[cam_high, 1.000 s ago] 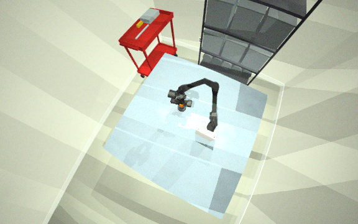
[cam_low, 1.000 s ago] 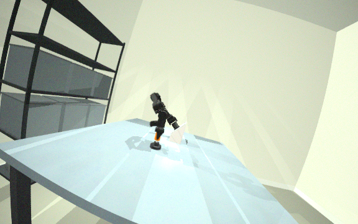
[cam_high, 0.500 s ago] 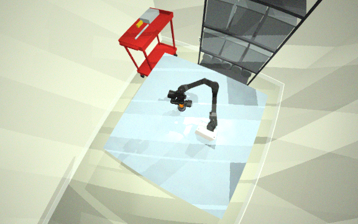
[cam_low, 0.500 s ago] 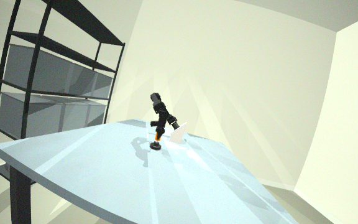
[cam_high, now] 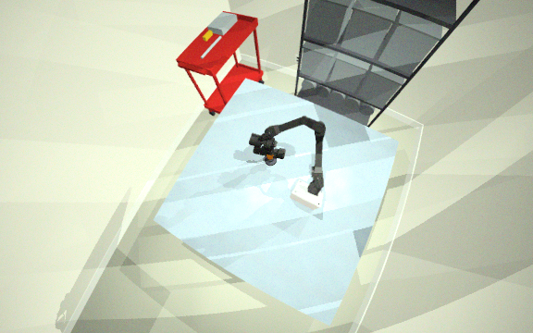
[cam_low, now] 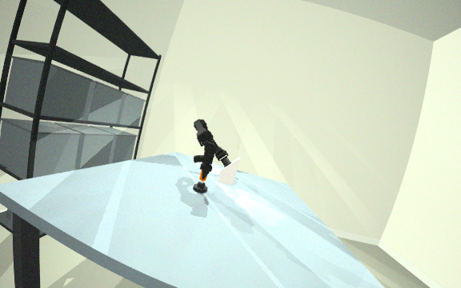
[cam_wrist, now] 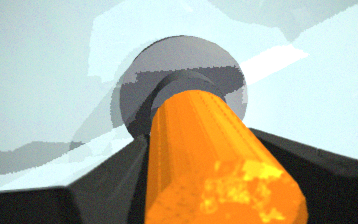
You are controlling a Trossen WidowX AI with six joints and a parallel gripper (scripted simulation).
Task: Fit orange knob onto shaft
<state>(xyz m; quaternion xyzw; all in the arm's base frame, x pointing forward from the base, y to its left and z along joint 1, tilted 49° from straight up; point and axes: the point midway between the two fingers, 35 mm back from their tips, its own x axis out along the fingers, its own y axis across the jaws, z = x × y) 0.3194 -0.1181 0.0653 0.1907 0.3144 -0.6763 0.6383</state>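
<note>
I see the end effector clamped on the orange knob; the wrist view reveals the pedestal at 12 o'clock.

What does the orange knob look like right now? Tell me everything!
The orange knob is a bright, long, rounded peg with faint ridges along its sides and a mottled yellow patch near the camera. The black claw is clamped on it from both sides. It points down at the round grey pedestal, held upright above it in the exterior view. Its hole and the shaft are hidden, so whether it has seated cannot be told.
</note>
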